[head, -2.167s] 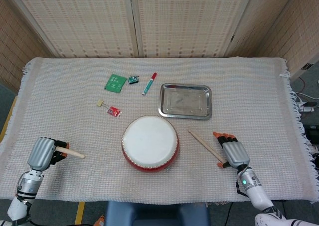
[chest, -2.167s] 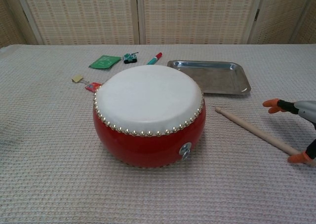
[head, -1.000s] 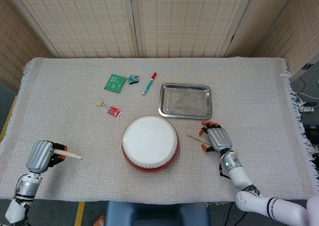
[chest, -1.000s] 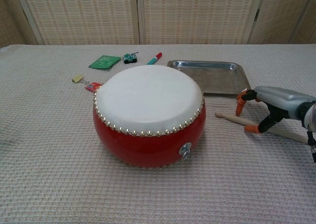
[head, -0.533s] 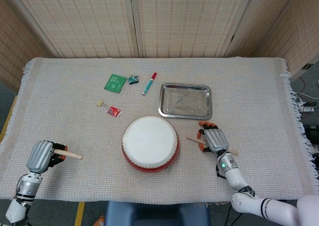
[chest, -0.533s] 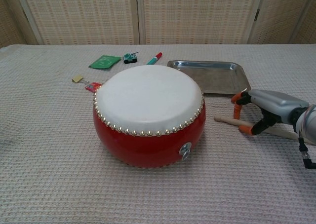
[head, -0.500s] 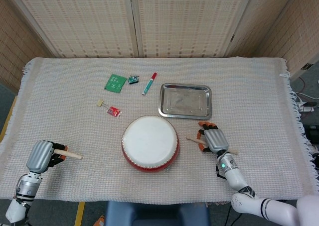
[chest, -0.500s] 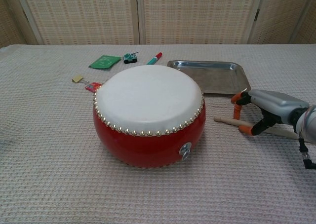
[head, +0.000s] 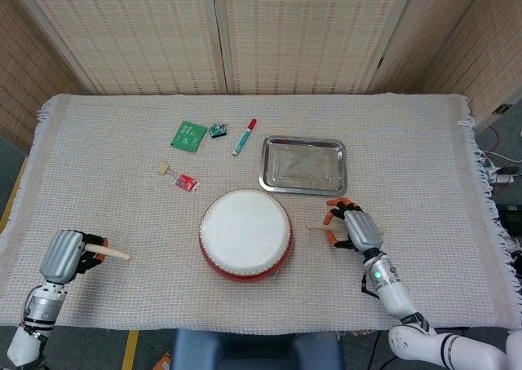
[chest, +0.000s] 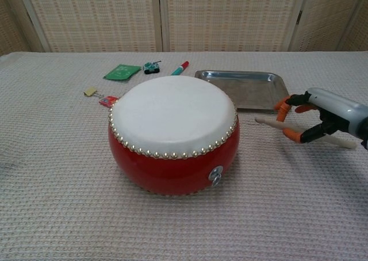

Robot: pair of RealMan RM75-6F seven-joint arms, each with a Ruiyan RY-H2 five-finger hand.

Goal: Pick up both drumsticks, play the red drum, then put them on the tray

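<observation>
The red drum [head: 245,233] with its white skin stands at the table's front middle, and it fills the centre of the chest view [chest: 172,131]. Behind it to the right lies the empty metal tray [head: 303,166] [chest: 241,83]. My left hand [head: 65,256] at the front left corner grips one drumstick [head: 112,253], whose free end points right. Right of the drum, my right hand [head: 359,230] [chest: 325,118] has its fingers wrapped round the second drumstick [chest: 269,123], held just above the cloth with its tip [head: 311,226] pointing at the drum.
Behind the drum on the left lie a green card [head: 188,134], a small green toy [head: 218,129], a red-capped marker [head: 244,137], a clip [head: 165,169] and a red tag [head: 187,182]. A woven cloth covers the table; folding screens stand behind.
My right hand came in from the right, closed round the second drumstick and has now raised it slightly off the cloth. The left hand has drifted a little towards me with its stick.
</observation>
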